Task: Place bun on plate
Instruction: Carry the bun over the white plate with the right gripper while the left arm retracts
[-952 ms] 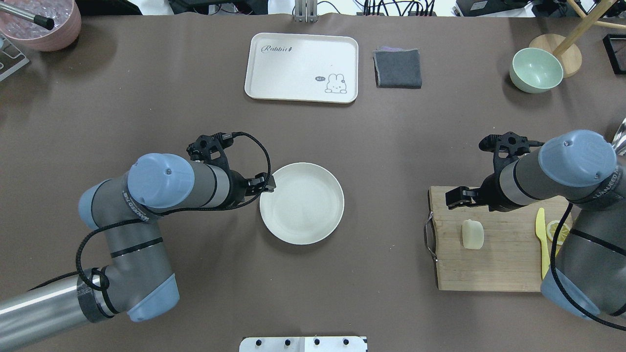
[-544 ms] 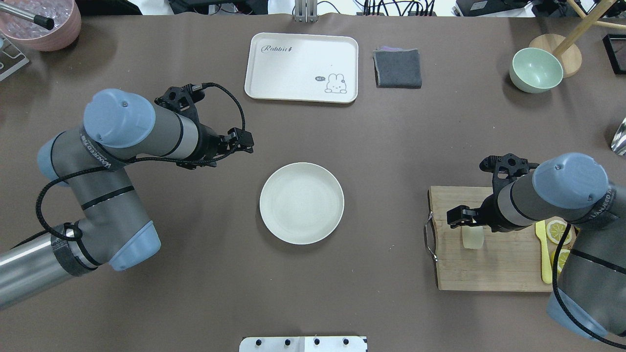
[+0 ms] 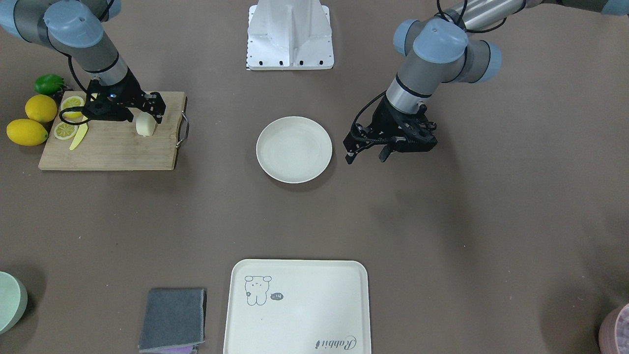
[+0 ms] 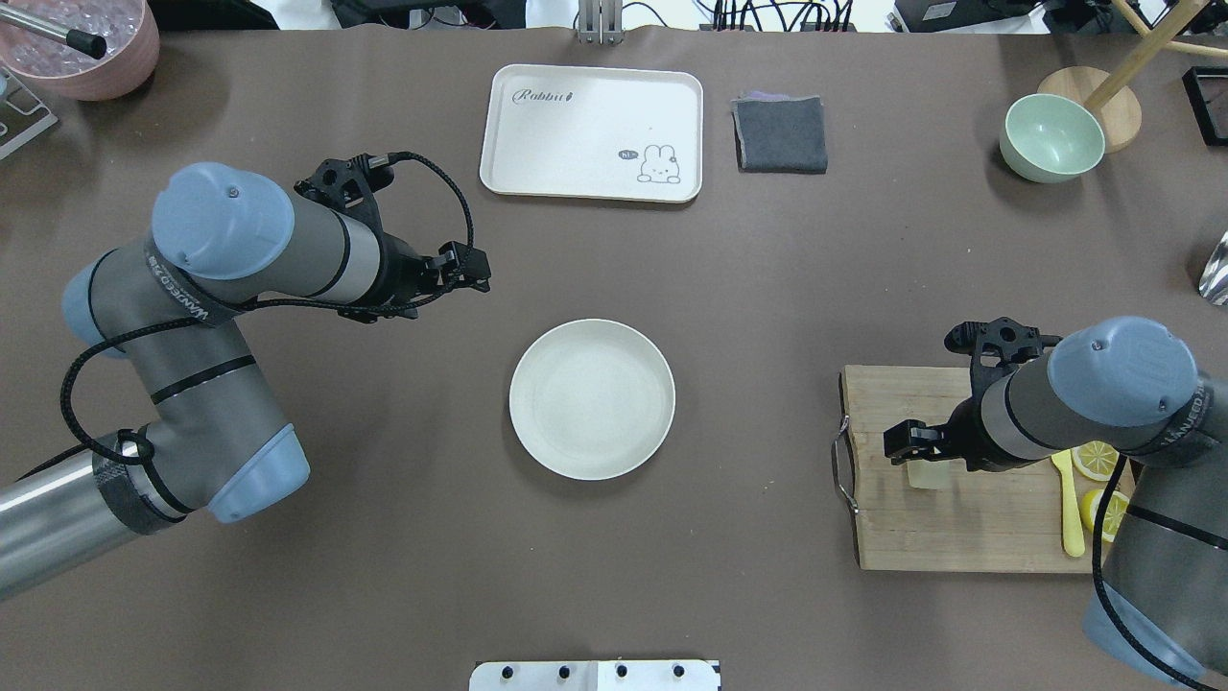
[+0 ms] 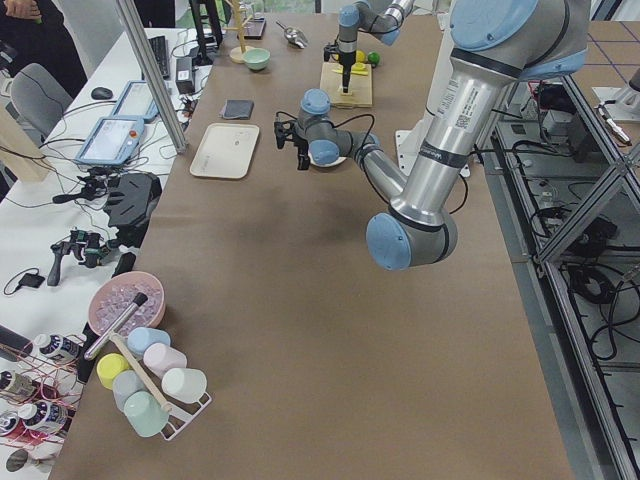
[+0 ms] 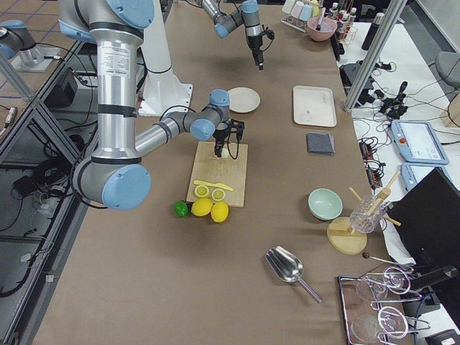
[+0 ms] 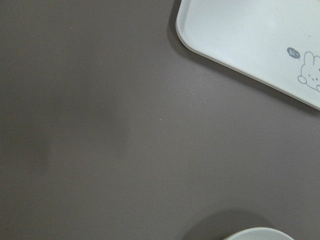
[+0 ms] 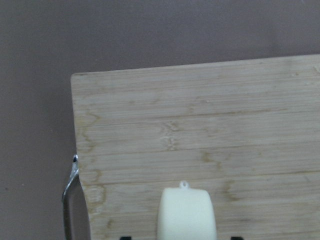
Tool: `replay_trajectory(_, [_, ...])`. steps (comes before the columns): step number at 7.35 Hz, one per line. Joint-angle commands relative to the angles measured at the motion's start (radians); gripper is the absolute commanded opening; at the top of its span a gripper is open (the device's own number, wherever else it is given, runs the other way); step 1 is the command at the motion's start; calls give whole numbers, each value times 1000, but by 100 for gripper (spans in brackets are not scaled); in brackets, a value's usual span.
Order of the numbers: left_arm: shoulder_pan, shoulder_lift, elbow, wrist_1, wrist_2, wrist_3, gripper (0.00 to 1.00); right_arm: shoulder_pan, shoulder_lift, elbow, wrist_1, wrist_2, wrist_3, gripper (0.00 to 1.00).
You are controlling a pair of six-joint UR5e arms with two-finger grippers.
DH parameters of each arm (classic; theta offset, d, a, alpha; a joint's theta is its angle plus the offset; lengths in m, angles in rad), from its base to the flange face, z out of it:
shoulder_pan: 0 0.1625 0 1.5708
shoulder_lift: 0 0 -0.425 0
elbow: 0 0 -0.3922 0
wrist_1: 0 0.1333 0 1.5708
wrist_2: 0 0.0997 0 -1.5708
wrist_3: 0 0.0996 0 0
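Bun: your bun (image 3: 146,126) stands on the cutting board (image 3: 108,150), at the end toward the plate (image 3: 294,167) but well apart from it.
Right jaws: spread on either side of the bun, not pinching it. The right wrist cam shows a gap on each side, while the overhead mostly hides the bun.
Left jaws: open, holding nothing, near the plate.
Nearby: lemon slices (image 3: 68,129) and a yellow knife (image 3: 78,138) at the board's other end.
Room: brown bench (image 3: 221,196) runs from the board's handle (image 3: 183,129) to the plate.

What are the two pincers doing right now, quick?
Left pincer: open, holding nothing.
Right pincer: open, straddling the bun, not yet closed on it.
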Motion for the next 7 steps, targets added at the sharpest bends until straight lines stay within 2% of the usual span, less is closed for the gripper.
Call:
replay_trajectory(1, [-11, 14, -17, 0, -2, 2, 98, 20, 8, 2, -1, 0, 2, 0])
replay_trajectory(3, [-61, 31, -18, -2, -6, 119, 98, 52, 63, 2, -12, 13, 0, 0])
replay_trajectory(4, [-116, 89, -23, -8, -8, 256, 98, 59, 125, 2, -50, 13, 2, 0])
replay_trajectory(5, [-182, 134, -18, -2, -8, 405, 98, 47, 213, -6, -120, 0, 3, 0])
replay_trajectory(6, [-221, 166, -17, -2, -9, 445, 98, 15, 314, -10, -218, -15, 5, 0])
replay_trajectory(7, [-285, 203, -20, -16, -76, 491, 98, -12, 413, -29, -293, -59, 8, 0])
